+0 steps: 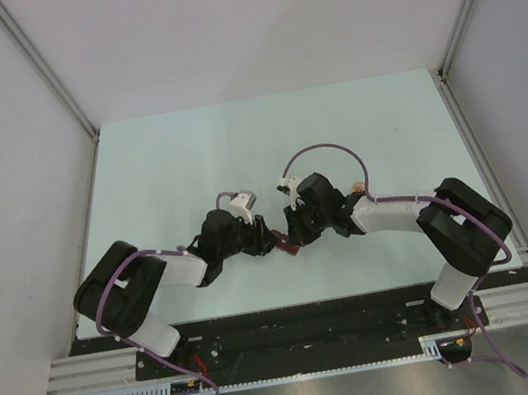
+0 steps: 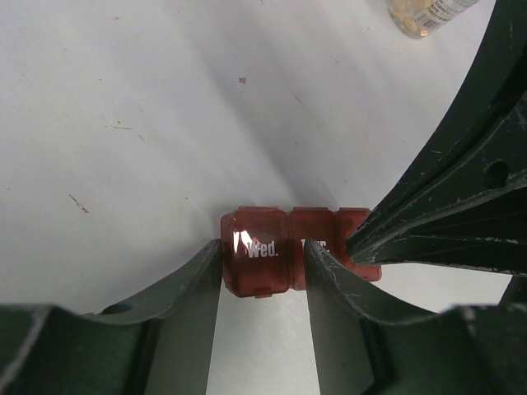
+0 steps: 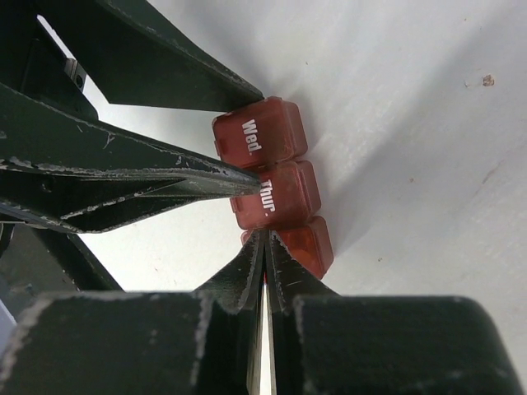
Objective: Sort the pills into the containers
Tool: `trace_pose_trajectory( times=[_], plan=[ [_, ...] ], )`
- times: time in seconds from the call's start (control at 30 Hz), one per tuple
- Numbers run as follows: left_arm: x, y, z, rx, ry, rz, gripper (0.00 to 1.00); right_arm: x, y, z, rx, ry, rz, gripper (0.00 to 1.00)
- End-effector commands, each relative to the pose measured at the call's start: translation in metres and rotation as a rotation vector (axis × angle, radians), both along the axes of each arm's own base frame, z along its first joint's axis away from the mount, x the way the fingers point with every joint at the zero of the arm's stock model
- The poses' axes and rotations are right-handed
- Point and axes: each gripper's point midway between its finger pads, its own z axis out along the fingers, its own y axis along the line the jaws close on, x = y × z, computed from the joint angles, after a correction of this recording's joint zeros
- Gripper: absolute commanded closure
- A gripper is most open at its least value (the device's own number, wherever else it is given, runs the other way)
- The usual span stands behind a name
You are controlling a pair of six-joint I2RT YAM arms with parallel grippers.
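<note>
1. Looking down the left wrist camera, we saw the left pincer point(image 2: 263, 257) partly open and clamped across the "Wed." compartment of the dark red pill box point(image 2: 329, 226), one finger tight on each side of it.
2. That box sat on the pale bench point(image 2: 123, 99), close to the near edge and right between the two arms, with the "Wed." and "Thur." lids looking shut.
3. Our right pincer point(image 3: 265, 240) was closed all the way, fingers flat together. Its tips pushed against the box at the seam between "Thur." and the last compartment. We couldn't tell whether it had nipped anything.
4. A small clear bottle point(image 2: 424, 15) sat well away on the bench with something pale yellow inside, too blurry for us to say more.
</note>
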Motion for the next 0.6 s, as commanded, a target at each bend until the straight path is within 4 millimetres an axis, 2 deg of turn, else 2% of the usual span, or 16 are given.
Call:
trace_pose_trajectory(
  times=[0.0, 0.2, 0.43, 0.57],
  plan=[
    [-0.005, 0.0, -0.005, -0.007, 0.019, -0.015, 0.52, -0.005, -0.023, -0.024, -0.146, 0.021, -0.027, 0.96],
    [-0.006, 0.001, -0.006, -0.008, 0.024, -0.015, 0.52, -0.007, -0.025, -0.019, -0.174, -0.01, -0.026, 0.97],
    [-0.006, 0.0, -0.008, -0.004, 0.029, -0.017, 0.52, 0.001, -0.016, 0.01, -0.123, -0.057, -0.023, 0.98],
    [-0.006, 0.001, -0.009, -0.002, 0.031, -0.015, 0.52, -0.002, -0.014, 0.015, -0.118, -0.057, -0.007, 0.98]
  ],
)
